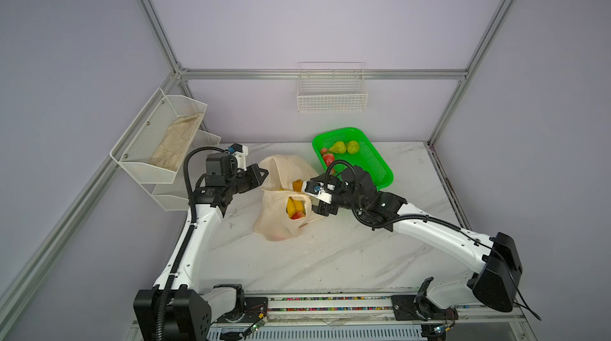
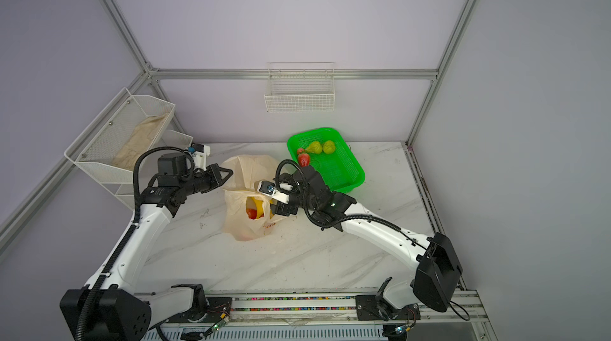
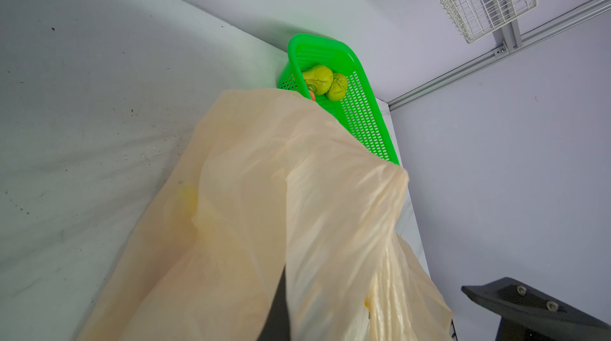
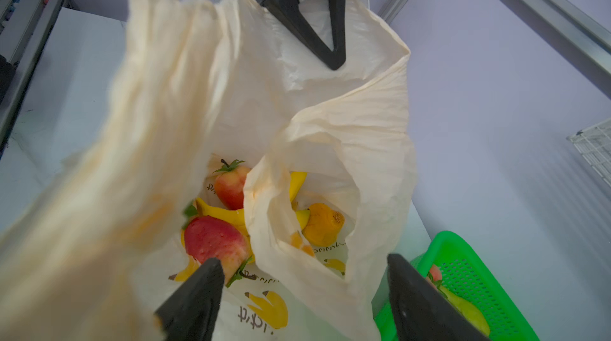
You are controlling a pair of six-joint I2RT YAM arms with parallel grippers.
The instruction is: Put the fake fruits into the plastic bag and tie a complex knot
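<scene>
A: Where to find the plastic bag (image 1: 276, 223)?

B: Slumped mid-counter (image 1: 330, 256), just beside the green mesh basket (image 1: 375, 170), mouth up. Pinched at the far rim by the shut left pincer (image 4: 334, 61). Gaping below the right pincer (image 4: 302, 260), which is spread wide and grips nothing.

A: Handling?

B: Judged thin, limp and slick, so likely to sag wherever not held up. Better to grip bunched film at a handle loop (image 4: 261, 210) than a single flat layer.

A: And the fake fruits?

B: Already bagged: two strawberries (image 4: 215, 240), a banana bunch (image 4: 224, 215), an orange-yellow pear (image 4: 322, 223). Left in the basket: two green pears (image 1: 339, 147) and at least one strawberry (image 1: 328, 158).

A: Hard to lift?

B: Probably light, hollow, rigid and glossy — apt to squirt out of a tip pinch. Close across a pear's fat belly, not its neck. No knot to speak of yet.
</scene>
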